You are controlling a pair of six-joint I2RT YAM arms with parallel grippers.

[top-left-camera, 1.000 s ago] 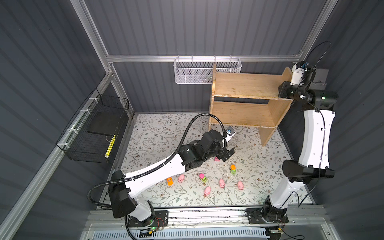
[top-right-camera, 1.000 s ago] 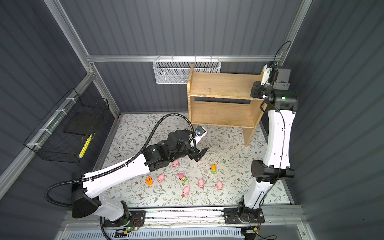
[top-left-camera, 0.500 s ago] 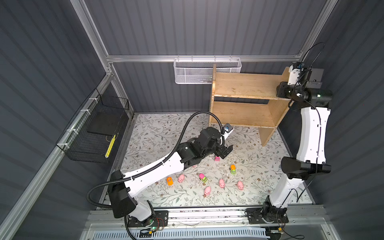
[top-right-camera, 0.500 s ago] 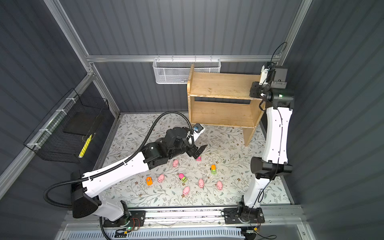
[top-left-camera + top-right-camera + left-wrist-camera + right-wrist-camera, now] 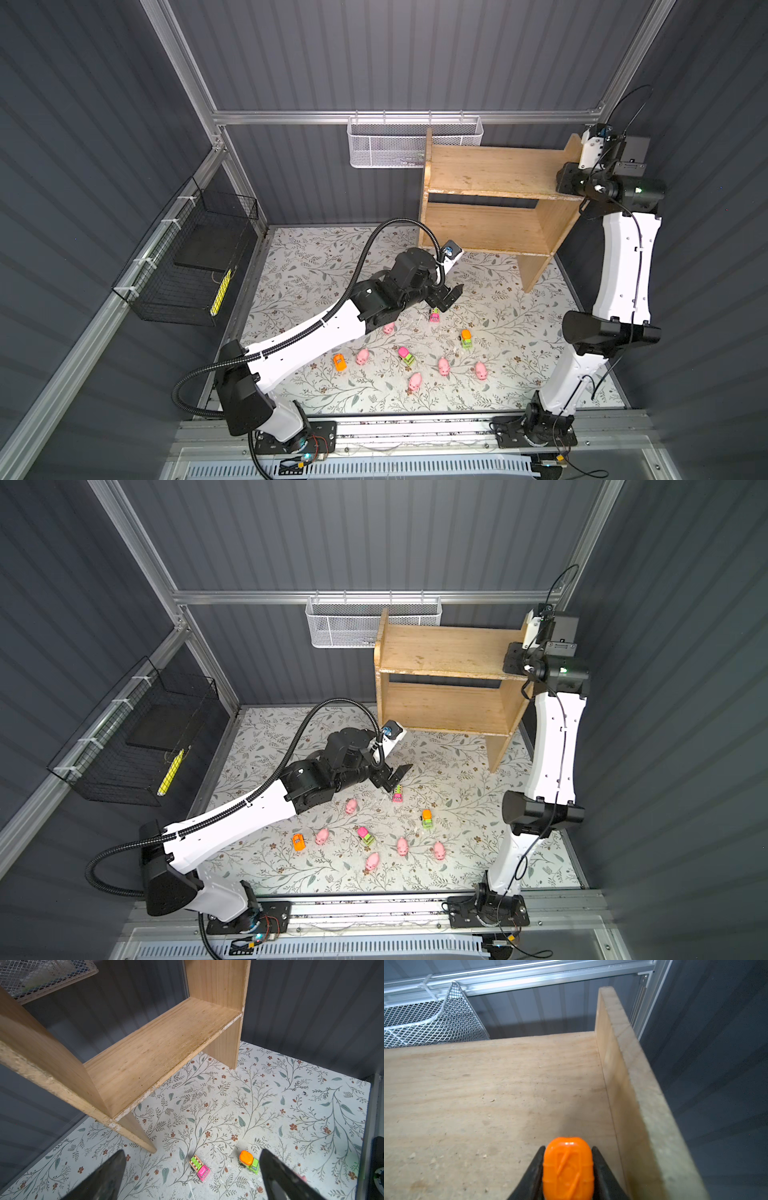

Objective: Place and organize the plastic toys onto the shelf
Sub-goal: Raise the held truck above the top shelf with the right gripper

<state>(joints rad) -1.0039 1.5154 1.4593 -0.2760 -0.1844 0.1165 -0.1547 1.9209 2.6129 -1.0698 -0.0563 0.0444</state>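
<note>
An orange toy vehicle [image 5: 568, 1167] is pinched in the right gripper [image 5: 568, 1148] over the right end of the top tier of the wooden shelf [image 5: 490, 174]; whether it touches the board cannot be told. No toy is seen on either tier, so the first placement is judged not yet finished. 9 toys are left on the floral mat [image 5: 519, 291]: 5 pink pigs [image 5: 362, 356] and 4 vehicles [image 5: 339, 362]. The left gripper [image 5: 449, 296], spread wide and empty, is held high over the mat near a pink-and-green truck [image 5: 434, 316].
</note>
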